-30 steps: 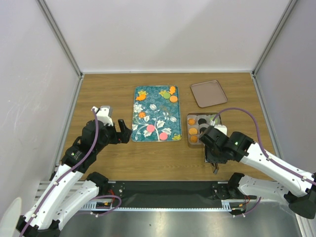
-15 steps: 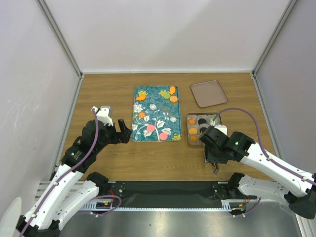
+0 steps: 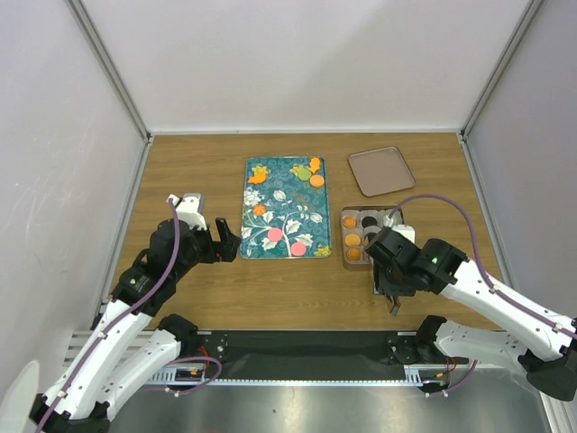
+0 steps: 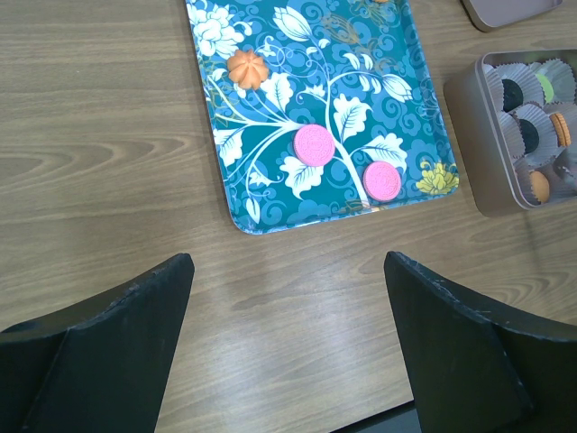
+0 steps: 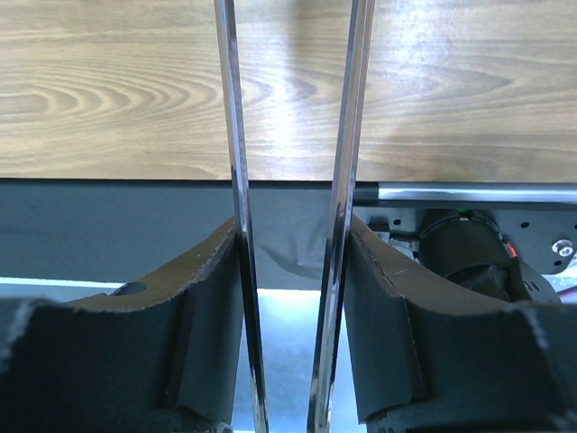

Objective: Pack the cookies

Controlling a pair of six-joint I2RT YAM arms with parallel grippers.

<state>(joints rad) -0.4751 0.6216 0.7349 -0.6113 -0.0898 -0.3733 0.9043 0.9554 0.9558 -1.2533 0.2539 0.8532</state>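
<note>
Two steel blades of the tongs (image 5: 236, 135) clamped between the pads of the right gripper (image 5: 293, 271), parallel, with a narrow gap between them and tips beyond the frame in the wrist view. Hangs low over the near edge of the table (image 3: 198, 171), just on the near side of the tin (image 4: 464, 135).

Left gripper (image 4: 288, 271) spread wide, grasping nothing, above bare wood just short of the near left corner of the tray (image 4: 236, 212).

Cookies (image 4: 314, 144) in two places. On the tray: two pink near the near edge, close together but not touching, and two orange at the far right corner, seen from above. In the tin, right of the tray and apart from it: three orange down the left column, two black beside them and one green, each in a paper cup (image 4: 494, 83). Right-hand cups partly hidden behind the right arm from above.

Beyond the tin, a small gap away, a flat brown square lid (image 3: 380, 170) on the table.
</note>
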